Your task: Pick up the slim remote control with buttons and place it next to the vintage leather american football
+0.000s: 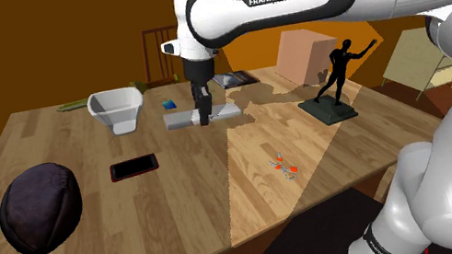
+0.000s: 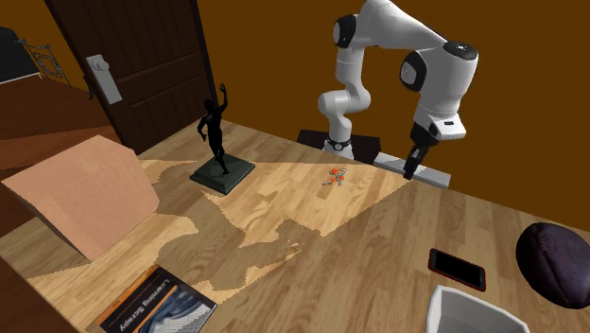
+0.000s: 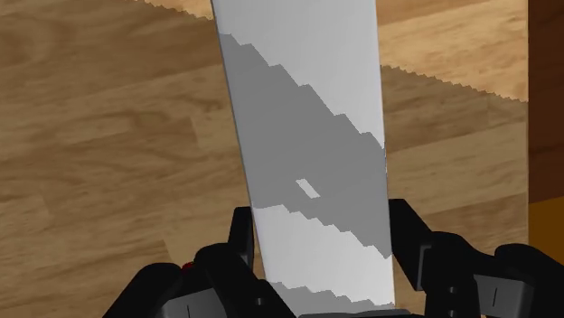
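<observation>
The remote (image 1: pixel 231 109) is drawn as a plain pale grey slab lying flat at the far middle of the wooden table (image 1: pixel 180 203). My black gripper (image 1: pixel 206 119) points straight down onto its middle. In the wrist view the fingers (image 3: pixel 242 230) press against both long edges of the remote (image 3: pixel 307 135), so the gripper (image 3: pixel 321 221) is shut on it. The football (image 1: pixel 40 209) is a dark, rounded lump near the table's front at the shoulder view's left, well away from the remote. From the second exterior view I see the gripper (image 2: pixel 409 172) over the remote (image 2: pixel 433 175) and the football (image 2: pixel 558 265) at the right edge.
A black phone (image 1: pixel 134 168) lies between remote and football. A white bin (image 1: pixel 116 106) stands at the back, a small blue item (image 1: pixel 169 105) beside it. A black figurine (image 1: pixel 334 76), a cardboard box (image 1: pixel 301 54), a book (image 2: pixel 156 303) and a small orange object (image 1: pixel 285 168) occupy the other side.
</observation>
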